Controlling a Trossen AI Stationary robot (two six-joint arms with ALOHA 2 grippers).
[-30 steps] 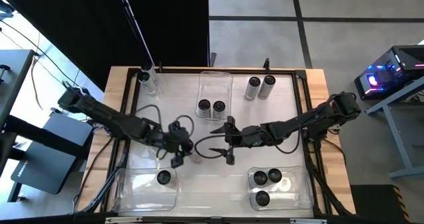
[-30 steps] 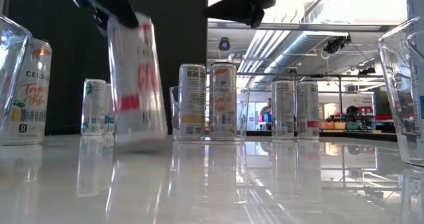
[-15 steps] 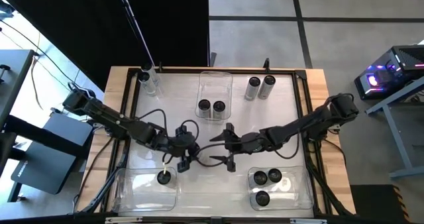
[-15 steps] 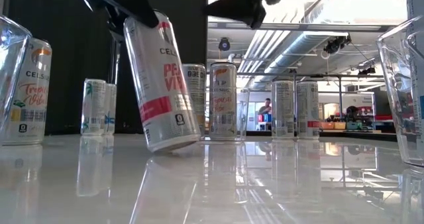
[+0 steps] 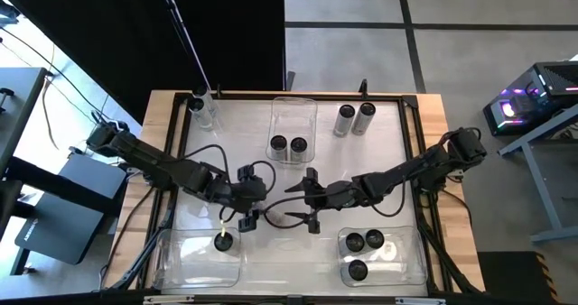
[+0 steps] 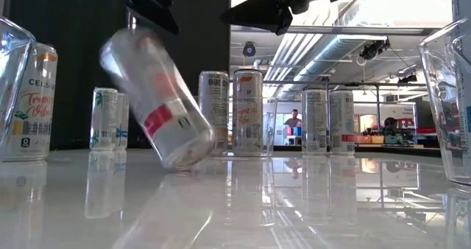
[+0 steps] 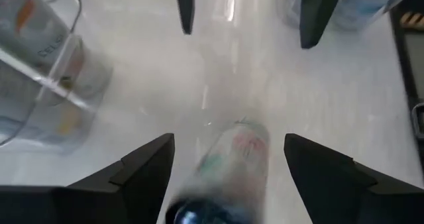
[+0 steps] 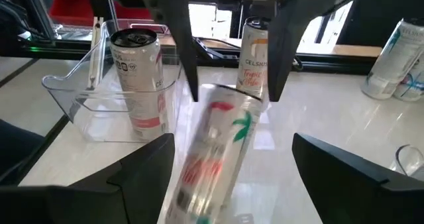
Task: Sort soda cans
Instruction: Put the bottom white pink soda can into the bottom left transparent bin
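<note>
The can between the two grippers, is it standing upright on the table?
No, the can leans hard to one side, blurred, with only its lower edge near the table.

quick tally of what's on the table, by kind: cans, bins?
soda cans: 11 (6 in bins, 4 standing loose, 1 tipping mid-table)
clear bins: 3
Total: 14

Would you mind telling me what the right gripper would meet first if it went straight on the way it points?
Probably the tilted soda can directly ahead of the open right gripper, with the left gripper just beyond.
</note>
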